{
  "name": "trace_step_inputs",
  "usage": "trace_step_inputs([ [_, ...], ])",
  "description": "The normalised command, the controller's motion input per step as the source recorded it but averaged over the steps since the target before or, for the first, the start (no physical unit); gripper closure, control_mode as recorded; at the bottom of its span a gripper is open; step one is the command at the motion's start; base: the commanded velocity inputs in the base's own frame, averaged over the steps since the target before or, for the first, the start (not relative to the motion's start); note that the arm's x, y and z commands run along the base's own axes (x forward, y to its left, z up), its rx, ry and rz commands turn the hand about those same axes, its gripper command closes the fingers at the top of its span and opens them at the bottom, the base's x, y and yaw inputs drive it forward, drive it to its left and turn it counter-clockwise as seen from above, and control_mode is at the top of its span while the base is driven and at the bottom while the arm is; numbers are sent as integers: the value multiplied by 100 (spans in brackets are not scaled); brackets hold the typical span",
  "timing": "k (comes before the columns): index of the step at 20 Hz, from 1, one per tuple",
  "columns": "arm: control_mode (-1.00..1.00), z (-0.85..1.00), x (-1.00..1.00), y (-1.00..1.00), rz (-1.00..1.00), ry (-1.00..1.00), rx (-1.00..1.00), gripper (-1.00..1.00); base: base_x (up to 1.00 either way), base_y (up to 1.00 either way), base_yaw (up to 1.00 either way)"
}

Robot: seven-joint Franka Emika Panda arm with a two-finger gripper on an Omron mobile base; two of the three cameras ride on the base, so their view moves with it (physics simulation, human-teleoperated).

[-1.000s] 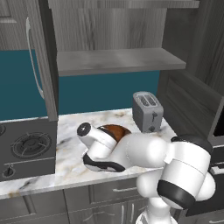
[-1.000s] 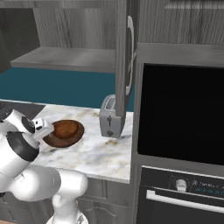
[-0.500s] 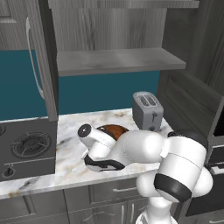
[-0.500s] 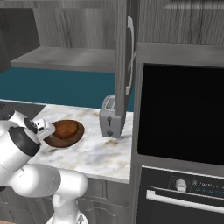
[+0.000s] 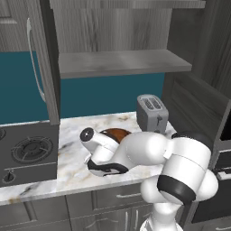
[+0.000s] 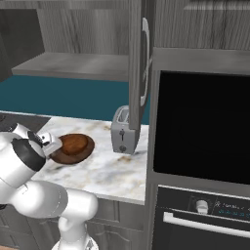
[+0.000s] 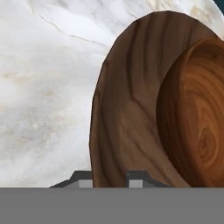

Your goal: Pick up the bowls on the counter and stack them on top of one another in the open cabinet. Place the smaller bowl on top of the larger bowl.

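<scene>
Hand view is giving you the clearest look: your hand [image 7: 111, 177] is sitting low over the table [image 7: 43, 87], its two dark fingertips [image 7: 137, 176] standing narrow on either side of the near rim of the larger bowl [image 7: 127, 118], so it looks pinched on that rim. Straight ahead of the fingertips the dark wood wall is sweeping up and away. Inside it, further from the hand and toward the right of this view, the smaller bowl [image 7: 197, 118] is nesting, its reddish grain showing.

In the left base view you are seeing the hand [image 5: 100, 153] reaching down to the table [image 5: 67, 171], with the larger bowl [image 5: 118, 133] just beyond it. In the right base view the hand [image 6: 51, 142] is touching the edge of the larger bowl [image 6: 73, 155], which is holding the smaller bowl [image 6: 74, 143]. Past the bowls a toaster [image 6: 123, 132] is standing on the table [image 6: 112, 171]. Well above the hand, the open cabinet [image 5: 122, 63] is showing its flat grey shelf.
</scene>
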Motion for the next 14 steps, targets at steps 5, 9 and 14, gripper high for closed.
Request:
trace_step_inputs([
  [5, -100, 0, 0, -5, 4, 0, 2, 100, 0, 0, 0],
  [9, -100, 0, 0, -5, 2, 0, 2, 100, 0, 0, 0],
  [14, -100, 5, -15, -3, 0, -2, 0, 100, 0, 0, 0],
])
